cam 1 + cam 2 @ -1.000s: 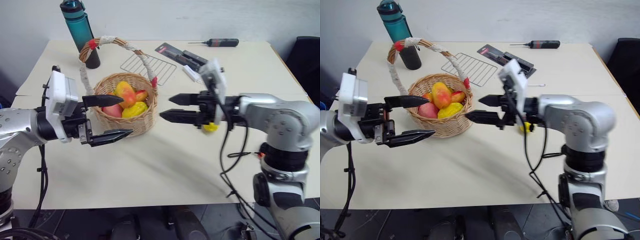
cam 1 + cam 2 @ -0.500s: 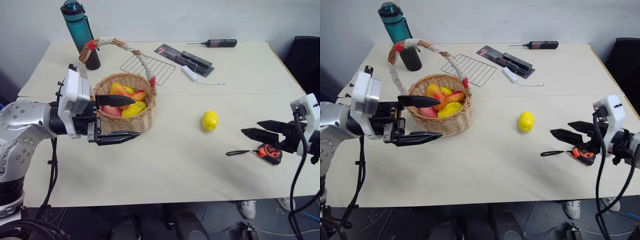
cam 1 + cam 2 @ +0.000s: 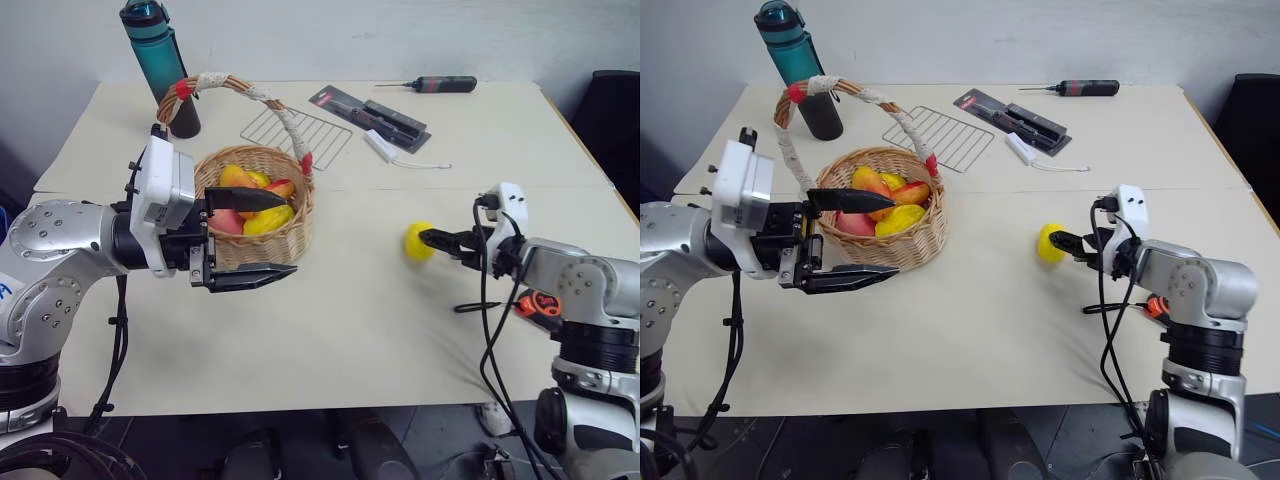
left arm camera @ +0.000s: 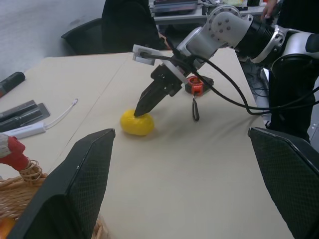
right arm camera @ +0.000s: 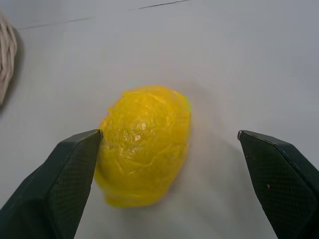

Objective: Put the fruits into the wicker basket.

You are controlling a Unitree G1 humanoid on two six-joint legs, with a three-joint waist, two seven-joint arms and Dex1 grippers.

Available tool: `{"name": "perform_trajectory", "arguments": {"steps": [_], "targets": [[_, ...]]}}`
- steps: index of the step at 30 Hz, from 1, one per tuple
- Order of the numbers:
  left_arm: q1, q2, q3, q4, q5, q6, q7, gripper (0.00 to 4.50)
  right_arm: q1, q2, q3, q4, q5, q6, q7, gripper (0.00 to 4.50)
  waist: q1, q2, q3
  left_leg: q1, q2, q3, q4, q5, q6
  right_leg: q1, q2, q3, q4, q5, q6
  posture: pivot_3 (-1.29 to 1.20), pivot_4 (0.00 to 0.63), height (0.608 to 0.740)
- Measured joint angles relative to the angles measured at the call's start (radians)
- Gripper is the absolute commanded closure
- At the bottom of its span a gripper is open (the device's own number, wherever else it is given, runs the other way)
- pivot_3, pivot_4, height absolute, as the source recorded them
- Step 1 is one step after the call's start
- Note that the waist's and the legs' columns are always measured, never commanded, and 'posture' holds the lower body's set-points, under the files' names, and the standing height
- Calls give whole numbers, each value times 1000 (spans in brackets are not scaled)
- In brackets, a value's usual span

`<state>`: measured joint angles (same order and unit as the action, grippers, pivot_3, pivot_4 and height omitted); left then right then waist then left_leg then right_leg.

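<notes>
My right tool [image 3: 428, 238] sits low over the bench [image 3: 330, 330] with its fingers spread wide, and the lemon [image 5: 144, 144] lies on the bench right at their tips, nearer one finger than the other and not gripped; from my left wrist camera the black fingertips look to be touching the top of the lemon or just above it, and I cannot tell which. Behind that tool, toward its wrist, the orange-and-black tape measure [image 3: 538, 304] rests on the bench with its strap trailing out beside it. My left tool [image 3: 262, 236] hangs level with its fingers spread wide and holding nothing, one finger reaching over the rim of the wicker basket [image 3: 268, 243] and the other out in front of the basket's wall. The basket stands upright just beside that tool, well apart from the lemon, with the other fruits [image 3: 250, 200] piled inside it, yellow, orange and red. Beyond the basket's handle lies the flat wire rack [image 3: 325, 135]. Farther back a teal bottle [image 3: 160, 60] stands upright, and a dark tool pack [image 3: 370, 113] and a screwdriver [image 3: 437, 85] lie near the far edge.
</notes>
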<state>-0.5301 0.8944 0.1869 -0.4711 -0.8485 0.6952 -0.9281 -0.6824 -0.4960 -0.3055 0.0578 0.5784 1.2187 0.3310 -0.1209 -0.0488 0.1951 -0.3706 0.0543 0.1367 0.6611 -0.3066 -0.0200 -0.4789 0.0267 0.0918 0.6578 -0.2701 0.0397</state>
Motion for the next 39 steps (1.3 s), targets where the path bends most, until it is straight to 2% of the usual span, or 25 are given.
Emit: {"name": "perform_trajectory", "arguments": {"steps": [2,3,5,9,10,16,20,23,26,29,34,36,39], "targets": [[2,0,1,-2,0,2,4,0,-18,18,19,36,-11,-13,-6,13,0,0,0,0,0,0,0,0,0,0,0,0,0,0,0,0,150,740],[4,0,2,-5,0,3,7,0,-19,27,26,51,-14,-19,-8,187,0,0,0,0,0,0,0,0,0,0,0,0,0,0,0,0,150,740],[7,1,2,-13,0,6,12,0,-21,44,38,94,-28,-35,-9,592,2,0,0,0,0,0,0,0,0,0,0,0,0,0,0,0,150,740],[7,6,10,-30,-8,10,19,0,-36,48,39,125,-40,-57,-8,1755,1,0,0,0,0,0,1,0,0,0,0,0,1,0,0,0,150,740],[7,10,12,-30,-8,13,20,0,-36,48,39,125,-40,-57,-3,1839,1,0,0,0,0,0,0,0,0,0,0,0,1,0,0,0,150,740],[11,11,31,-29,-8,17,30,0,-5,30,50,-1,35,-41,119,1842,0,0,0,0,0,0,0,0,0,0,0,0,1,0,0,0,150,740],[36,22,62,-28,-15,34,46,0,-6,10,138,-243,199,25,279,1842,-7,1,0,1,2,-1,1,0,-1,0,1,-2,2,0,0,0,150,740],[64,34,104,-31,-22,46,54,0,-71,89,219,-291,225,45,277,1842,-18,0,0,1,1,-1,1,0,-2,0,1,-1,3,0,0,0,150,740],[118,53,151,-38,-27,60,65,0,-157,207,320,-260,194,26,237,1842,-25,0,0,0,2,0,1,1,-2,-1,1,-1,4,0,-1,0,150,740],[203,71,240,-54,-32,76,82,0,-284,324,413,-153,116,-72,205,1842,-25,0,0,-1,3,-2,1,0,-3,-2,1,-3,4,-1,-3,0,150,740],[314,88,377,-77,-34,104,98,0,-385,388,517,80,-81,-282,167,1842,-19,-3,-2,-2,2,-2,1,0,-1,-2,-1,-4,1,-1,-4,0,150,740],[345,88,427,-98,-44,110,110,0,-399,415,541,167,-141,-344,162,1084,-18,-3,-2,-3,1,-2,1,-1,0,-2,-2,-4,1,-1,-3,0,150,740],[362,89,450,-125,-66,118,125,0,-400,420,541,200,-179,-381,168,212,-17,-3,-2,-4,1,-2,1,-1,0,-2,-2,-5,0,-1,-3,0,150,740]]}}
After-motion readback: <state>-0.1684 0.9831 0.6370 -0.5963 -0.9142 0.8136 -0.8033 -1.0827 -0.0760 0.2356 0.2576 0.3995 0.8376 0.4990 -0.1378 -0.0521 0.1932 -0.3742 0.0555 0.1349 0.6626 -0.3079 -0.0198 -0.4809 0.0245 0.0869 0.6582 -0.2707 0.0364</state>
